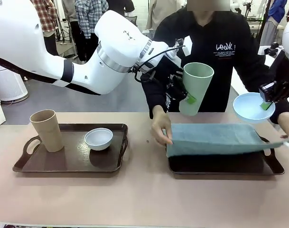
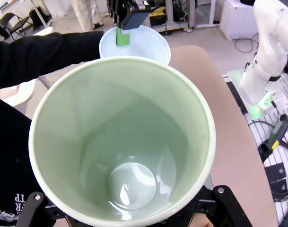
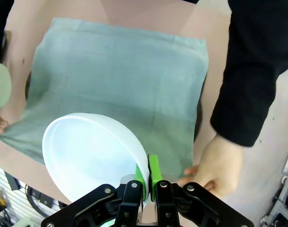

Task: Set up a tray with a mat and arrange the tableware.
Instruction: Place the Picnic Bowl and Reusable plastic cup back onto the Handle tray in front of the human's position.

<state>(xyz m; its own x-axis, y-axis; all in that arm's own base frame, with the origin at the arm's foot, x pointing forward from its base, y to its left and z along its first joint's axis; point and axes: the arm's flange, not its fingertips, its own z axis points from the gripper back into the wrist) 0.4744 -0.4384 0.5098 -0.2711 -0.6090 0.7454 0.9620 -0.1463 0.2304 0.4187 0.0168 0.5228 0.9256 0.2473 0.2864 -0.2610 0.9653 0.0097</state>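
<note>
Mat [image 1: 215, 138]: person's hands [image 1: 161, 127] held it over the right tray [image 1: 273, 167].
Left end effector [image 1: 188, 97]: gripped pale green tumbler [image 1: 197, 80] aloft, apparently clearing the mat.
Right end effector [image 1: 265, 104]: pinched light blue bowl [image 1: 251, 108] by its rim, raised.

The mat [image 1: 215, 139] is plain, muted blue-green cloth; the tray [image 1: 220, 167] under it is dark brown. Above the mat, the pale green tumbler [image 1: 196, 88] and the light blue bowl [image 1: 252, 108] are unpatterned, the pads [image 3: 153, 171] on them bright green. Left of the mat, a second dark brown tray [image 1: 68, 162] bears the tan tumbler [image 1: 47, 130] and the white bowl [image 1: 98, 138]. Behind the mat is a black sleeve [image 1: 156, 97]
</note>
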